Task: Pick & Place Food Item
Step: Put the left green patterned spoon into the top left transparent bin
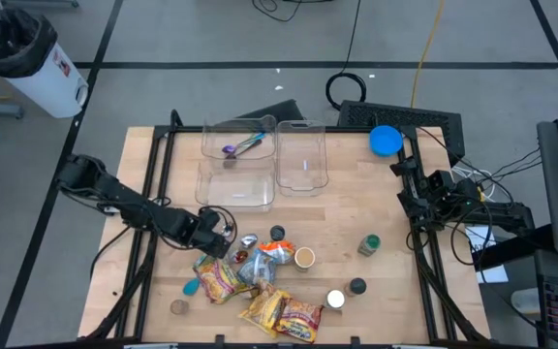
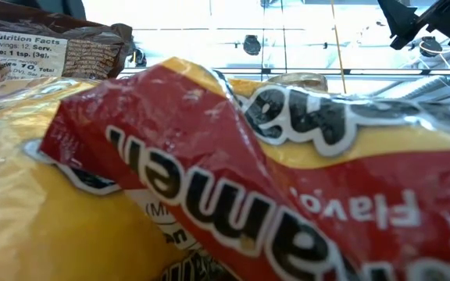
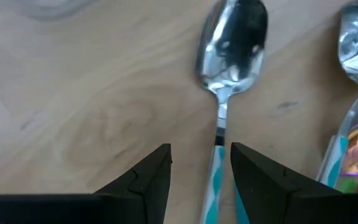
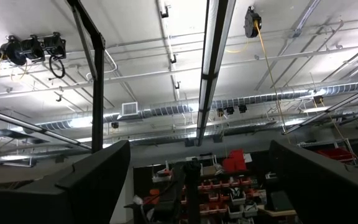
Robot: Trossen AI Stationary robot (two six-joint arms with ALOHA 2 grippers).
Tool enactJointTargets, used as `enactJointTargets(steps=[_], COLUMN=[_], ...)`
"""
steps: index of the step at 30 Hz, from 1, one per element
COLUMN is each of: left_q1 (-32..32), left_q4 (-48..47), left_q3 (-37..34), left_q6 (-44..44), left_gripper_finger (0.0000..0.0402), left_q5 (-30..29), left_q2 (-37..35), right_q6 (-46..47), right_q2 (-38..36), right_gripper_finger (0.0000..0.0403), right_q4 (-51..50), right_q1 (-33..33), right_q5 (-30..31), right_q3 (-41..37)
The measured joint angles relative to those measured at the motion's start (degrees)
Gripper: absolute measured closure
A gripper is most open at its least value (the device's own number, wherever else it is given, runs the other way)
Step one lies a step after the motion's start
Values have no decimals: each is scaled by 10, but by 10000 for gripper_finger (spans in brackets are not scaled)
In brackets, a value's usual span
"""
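A steel spoon (image 3: 232,43) with a teal-and-white striped handle (image 3: 215,180) lies flat on the wooden table. My left gripper (image 3: 201,155) is open and low over it, one finger on each side of the handle just behind the bowl, touching neither side. In the high view my left gripper (image 1: 223,233) is at the left edge of the food pile. A second spoon (image 3: 356,43) lies beside the first. My right gripper (image 4: 197,155) is open and empty, pointing up at the ceiling, at the table's right edge (image 1: 424,189).
Yellow-and-red snack packets (image 1: 221,279) (image 1: 284,312) lie near the table's front, one filling the low view (image 2: 225,179). Small jars and cups (image 1: 368,244) (image 1: 304,257) stand around them. Clear containers (image 1: 301,155) (image 1: 235,184) stand at the far side, with a blue lid (image 1: 386,141).
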Motion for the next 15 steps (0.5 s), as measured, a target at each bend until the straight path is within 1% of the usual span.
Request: enactJointTargets(steps=[6, 10, 15], left_q1=[0, 0, 0], left_q4=[40, 40, 39], left_q3=[0, 0, 1], left_q6=[27, 31, 32], left_gripper_finger=[227, 227, 227], left_q5=[-2, -12, -7], left_q2=[0, 3, 37], right_q6=[0, 0, 0], right_q2=[0, 0, 0], right_gripper_finger=[23, 23, 23], right_q4=[0, 0, 0], right_q1=[0, 0, 0], right_q5=[0, 0, 0], right_q3=[0, 0, 0])
